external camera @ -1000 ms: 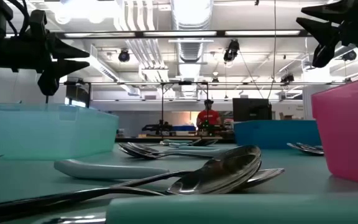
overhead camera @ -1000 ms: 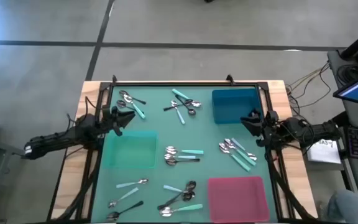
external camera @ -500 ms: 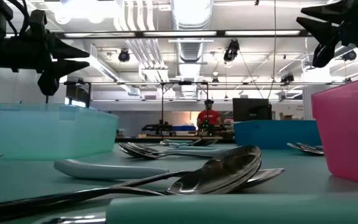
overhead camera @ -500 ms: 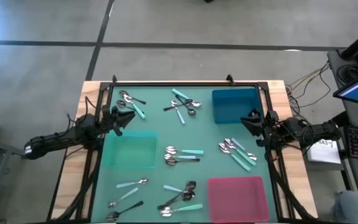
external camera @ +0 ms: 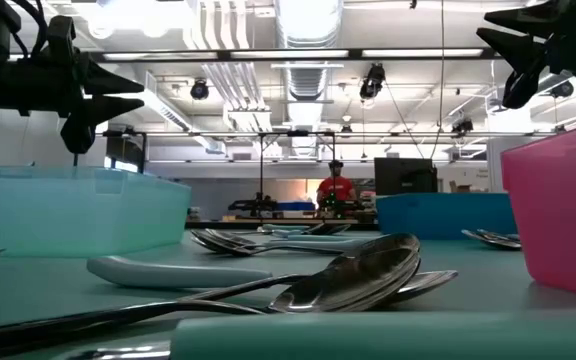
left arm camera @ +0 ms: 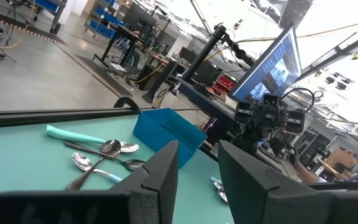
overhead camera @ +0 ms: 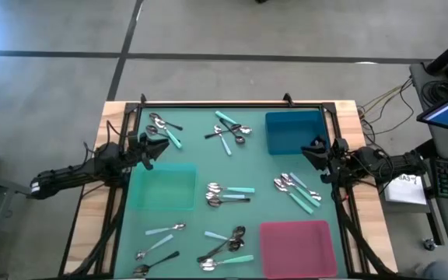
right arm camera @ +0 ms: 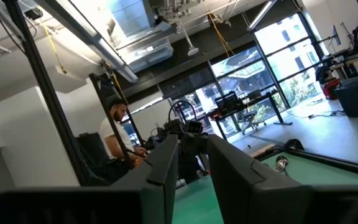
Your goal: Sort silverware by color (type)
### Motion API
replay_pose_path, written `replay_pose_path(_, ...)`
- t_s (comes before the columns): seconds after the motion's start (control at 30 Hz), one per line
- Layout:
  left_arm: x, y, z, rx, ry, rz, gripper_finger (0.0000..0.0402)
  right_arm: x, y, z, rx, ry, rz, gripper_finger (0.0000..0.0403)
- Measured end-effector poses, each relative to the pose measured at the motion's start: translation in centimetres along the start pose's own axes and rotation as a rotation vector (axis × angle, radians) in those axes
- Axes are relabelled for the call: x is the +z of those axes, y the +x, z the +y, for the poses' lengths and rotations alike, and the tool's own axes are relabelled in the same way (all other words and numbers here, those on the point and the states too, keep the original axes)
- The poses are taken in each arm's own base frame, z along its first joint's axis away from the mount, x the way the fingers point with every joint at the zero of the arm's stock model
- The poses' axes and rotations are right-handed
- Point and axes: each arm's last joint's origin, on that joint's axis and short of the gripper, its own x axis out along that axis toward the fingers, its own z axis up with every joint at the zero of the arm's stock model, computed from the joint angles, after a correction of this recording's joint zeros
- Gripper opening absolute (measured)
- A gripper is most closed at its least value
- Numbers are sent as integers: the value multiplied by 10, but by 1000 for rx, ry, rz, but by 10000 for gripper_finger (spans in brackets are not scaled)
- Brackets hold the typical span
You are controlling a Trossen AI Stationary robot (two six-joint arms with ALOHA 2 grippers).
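1. Two dark arms are hovering above a green table, neither carrying anything, with every spoon lying loose and all three trays looking empty from above.

2. The left gripper (overhead camera: 148, 145) is hanging at the table's nine o'clock edge, its fingers (left arm camera: 166, 168) standing narrowly apart around empty air.

3. The right gripper (overhead camera: 315, 152) is waiting at three o'clock, just off the blue tray (overhead camera: 293, 132), its fingers (right arm camera: 166, 163) also showing a slim gap and gripping nothing.

4. The silverware is lying in six scattered clusters: one at eleven o'clock (overhead camera: 162, 127), one at twelve (overhead camera: 229, 129), one at the centre (overhead camera: 228, 194), one at four (overhead camera: 297, 189), one at seven (overhead camera: 159, 245) and one at six (overhead camera: 225, 247).

5. The teal tray (overhead camera: 164, 187) is sitting at nine o'clock and the pink tray (overhead camera: 297, 246) at five o'clock.

6. Judging by the layout, sorting is barely starting, and trouble is likely to come from the overlapping handles: in the six o'clock pile, closing on one spoon risks dragging or lifting a neighbour of another colour.

7. Thin handles lying flat on the mat are also offering little to pinch, so a shallow grasp may be slipping or skidding a spoon away.
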Motion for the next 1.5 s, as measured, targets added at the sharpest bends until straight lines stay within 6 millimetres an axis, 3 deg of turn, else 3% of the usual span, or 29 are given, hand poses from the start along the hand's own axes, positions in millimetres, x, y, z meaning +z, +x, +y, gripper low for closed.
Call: replay_pose_path(1.5,0,0,0,0,0,0,98,0,0,0,0,0,0,73)
